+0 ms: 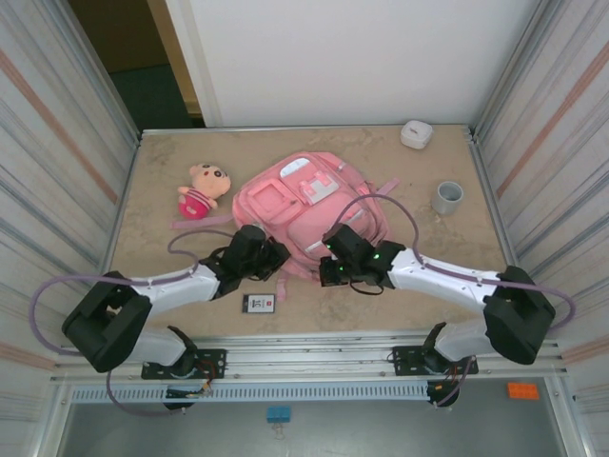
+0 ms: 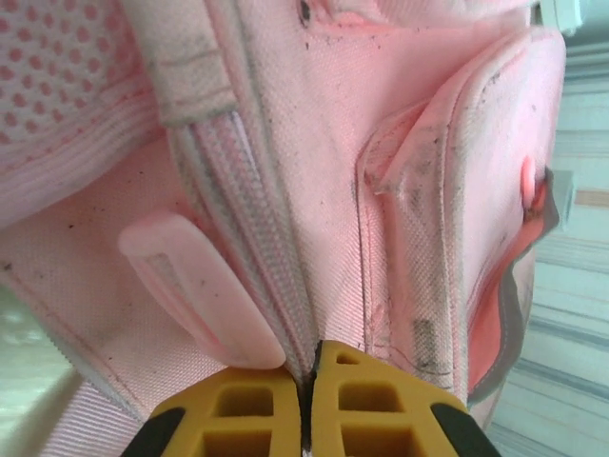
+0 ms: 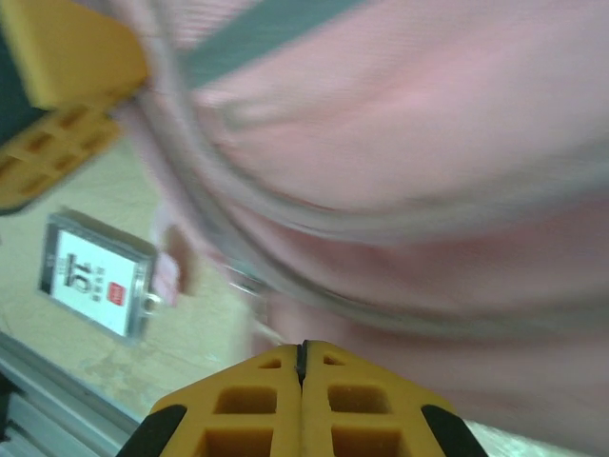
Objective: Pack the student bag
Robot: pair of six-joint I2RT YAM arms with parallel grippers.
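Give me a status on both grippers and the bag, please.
Left gripper shut at zip seam of student bag. Right gripper shut against its near edge. Card, doll lie apart; nothing blocking.

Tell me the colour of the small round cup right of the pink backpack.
Grey; the small round cup shows best in the top external view.

The student bag is matt pink woven cloth smudged with dark marks, with a dotted mesh panel and a smooth, rubbery pink zip pull. The left gripper has fingers of matt yellow plastic moulded in hollow cells. The table looks like smooth beige marbled stone, the plush doll at far left is soft fabric, and the near card lies in clear glossy plastic.
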